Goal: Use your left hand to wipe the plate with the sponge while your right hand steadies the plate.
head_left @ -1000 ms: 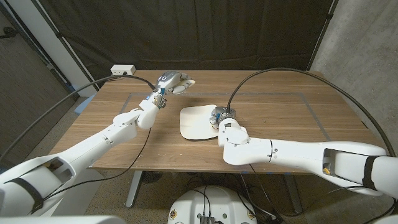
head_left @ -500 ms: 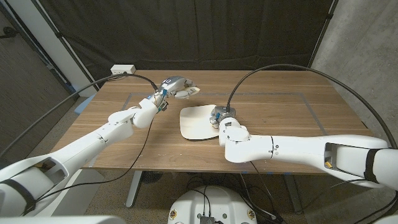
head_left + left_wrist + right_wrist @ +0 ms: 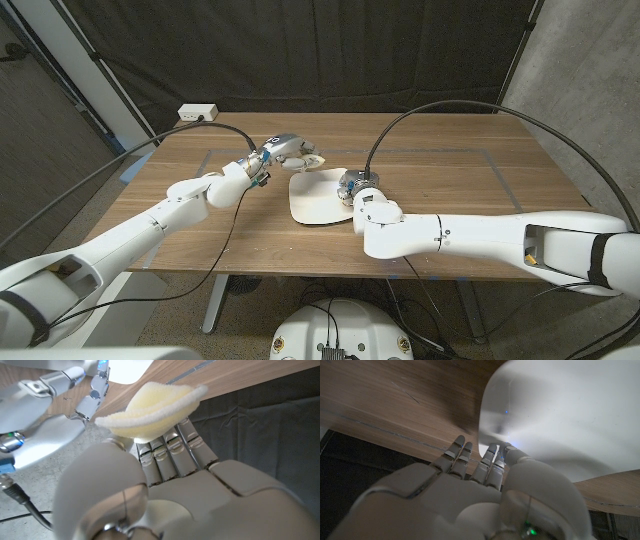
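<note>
The white plate lies on the wooden table near its middle. My right hand is at the plate's right rim; in the right wrist view its thumb lies on the plate and its fingers rest beside the rim, not pinching it. My left hand hovers just beyond the plate's far left corner, holding the pale yellow sponge. The sponge is folded between the left hand's fingers and thumb, above the table and apart from the plate.
A white power strip sits at the table's far left corner. Tape lines mark a rectangle on the tabletop. Black cables arc above both arms. A dark curtain hangs behind the table.
My left hand has carried the sponge to the right and lower, closer to the plate's far edge. The right hand has stayed at the plate's rim.
</note>
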